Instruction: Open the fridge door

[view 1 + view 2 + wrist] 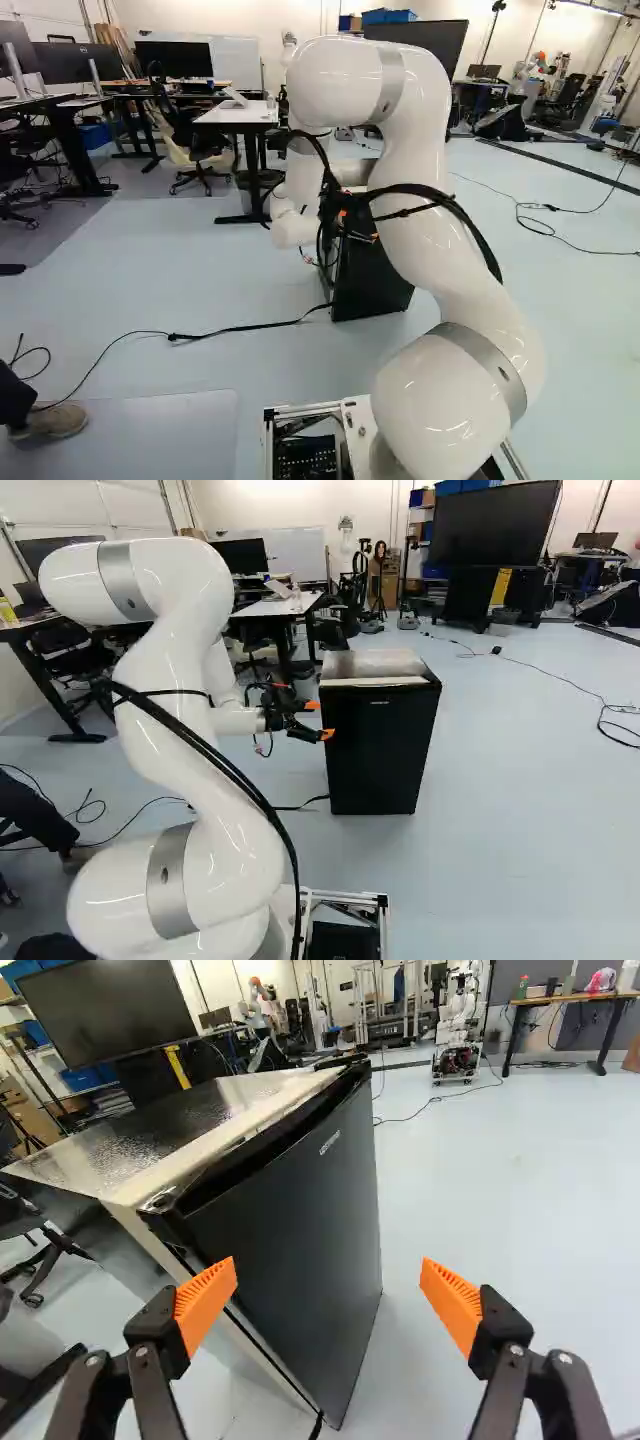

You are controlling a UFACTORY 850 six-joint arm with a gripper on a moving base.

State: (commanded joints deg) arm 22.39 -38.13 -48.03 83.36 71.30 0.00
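OK, my jaws stand wide apart, nothing gripped. Fridge (pixel 380 745) is upright on the floor (pixel 530 810), just ahead; its door (pixel 300 1220) looks shut. One orange pad (pixel 205 1305) is by the door's side edge, the other out front, probably to catch that edge for pulling.

Pale floor (pixel 530 830), white wall (pixel 290 505), desk (pixel 225 116)

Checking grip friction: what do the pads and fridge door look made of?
Finger pads: probably rubber or printed plastic, matte orange; fine ribs show on them.
Fridge door: likely coated metal, black, low sheen; flat face, soft shading, no sharp reflections. Plastic is possible; looks alone don't settle it.
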